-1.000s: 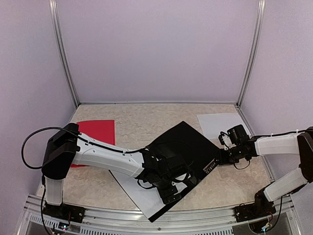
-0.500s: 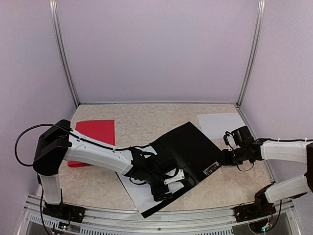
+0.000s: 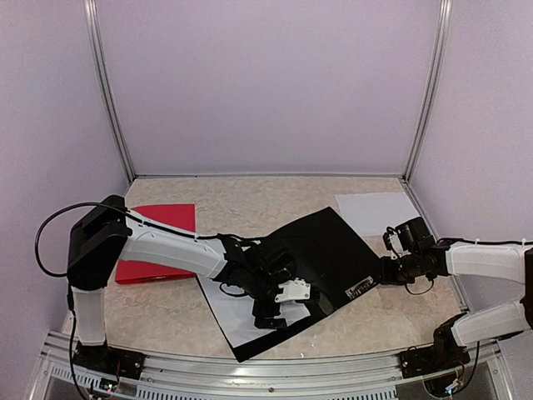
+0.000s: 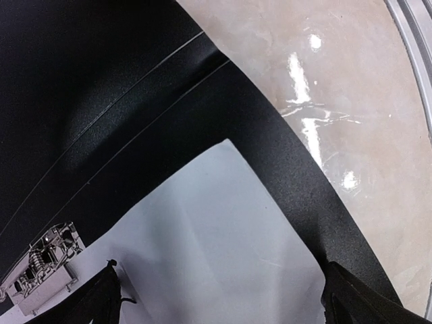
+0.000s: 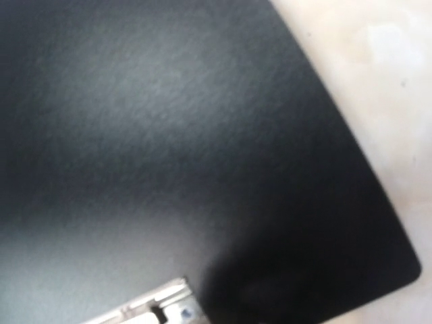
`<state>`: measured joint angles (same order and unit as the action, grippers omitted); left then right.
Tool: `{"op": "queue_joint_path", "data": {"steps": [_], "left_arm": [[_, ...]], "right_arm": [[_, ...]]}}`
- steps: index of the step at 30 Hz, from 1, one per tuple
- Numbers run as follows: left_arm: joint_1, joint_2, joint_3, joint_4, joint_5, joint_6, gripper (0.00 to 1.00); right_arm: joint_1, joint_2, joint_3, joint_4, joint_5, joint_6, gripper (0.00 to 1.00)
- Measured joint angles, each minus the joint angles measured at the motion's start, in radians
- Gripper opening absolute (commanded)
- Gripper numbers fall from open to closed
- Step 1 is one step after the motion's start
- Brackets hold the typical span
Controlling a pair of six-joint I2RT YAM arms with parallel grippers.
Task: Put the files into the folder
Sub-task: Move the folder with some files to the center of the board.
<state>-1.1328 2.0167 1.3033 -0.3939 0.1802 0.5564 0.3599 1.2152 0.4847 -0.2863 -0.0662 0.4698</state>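
Note:
A black folder (image 3: 333, 250) lies open in the middle of the table. One white file (image 3: 237, 321) (image 4: 216, 250) rests on its near panel, within the panel's edges. My left gripper (image 3: 279, 307) (image 4: 226, 310) hovers open over this sheet, a fingertip (image 4: 101, 304) on either side. Beside the sheet sits the folder's metal clip (image 4: 44, 266). My right gripper (image 3: 385, 272) is at the folder's right corner, shut on the black cover (image 5: 202, 135), which fills the right wrist view. Another white file (image 3: 371, 210) lies flat at the back right.
A red folder (image 3: 162, 242) lies at the left, partly under my left arm. Metal posts (image 3: 112, 108) stand at the back corners. A metal rail (image 3: 250, 367) runs along the near edge. Bare marbled tabletop (image 4: 337, 101) shows beyond the black folder.
My left gripper has drawn back to the left over the sheet. The folder's near corner and the sheet have shifted a little left. The right gripper has moved slightly right, still at the corner.

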Motion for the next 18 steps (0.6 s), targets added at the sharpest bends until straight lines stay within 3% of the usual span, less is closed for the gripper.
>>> {"op": "queue_joint_path", "data": {"steps": [7,18], "left_arm": [[0.066,0.021,0.024,-0.002,0.076,0.125,0.99],[0.213,0.026,0.033,-0.011,0.113,0.243,0.99]], "right_arm": [[0.006,0.010,0.002,0.000,-0.001,-0.008,0.32],[0.006,0.061,0.042,0.003,-0.013,-0.049,0.32]]}}
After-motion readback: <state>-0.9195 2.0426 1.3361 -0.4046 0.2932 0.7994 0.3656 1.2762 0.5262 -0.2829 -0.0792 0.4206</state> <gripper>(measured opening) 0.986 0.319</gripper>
